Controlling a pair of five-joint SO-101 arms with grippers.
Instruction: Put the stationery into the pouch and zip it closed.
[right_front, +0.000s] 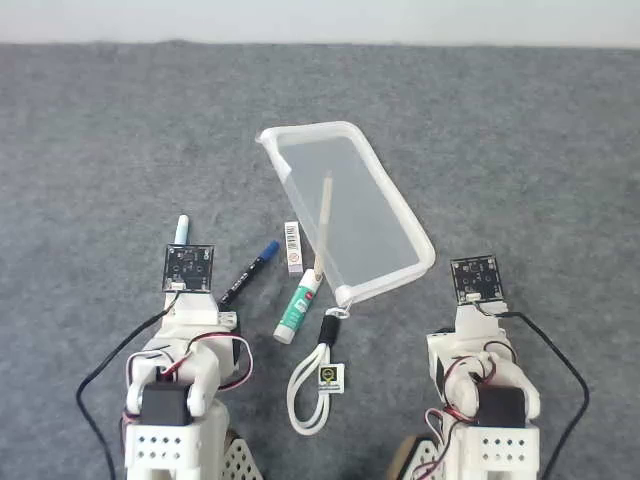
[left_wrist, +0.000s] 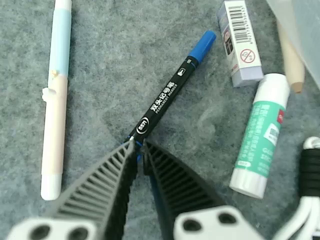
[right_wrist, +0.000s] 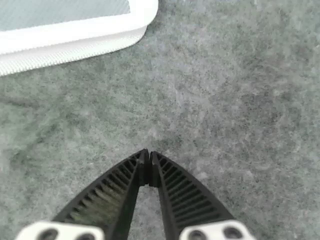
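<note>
1. Left gripper (left_wrist: 138, 146): jaws drawn together, tips over the marker's tail end; contact cannot be told.
2. Right gripper (right_wrist: 149, 156): jaws together above bare grey felt table (right_front: 520, 130), at 4 o'clock of the pouch.
3. White looped strap (right_front: 310, 395) with tag: between the arms, nearest.
4. Glue stick (right_front: 298, 306): just at 12 o'clock of the strap.
5. Marker (right_front: 248, 273), blue cap: at 9 o'clock of the glue stick.
6. Eraser (right_front: 293, 247): between marker and pouch.
7. Pastel pen (left_wrist: 54, 100): at 9 o'clock of the marker.
8. Clear pouch (right_front: 305, 129), white rim: centre, farthest. Beige stick (right_front: 324, 225) crosses its left edge.
</note>
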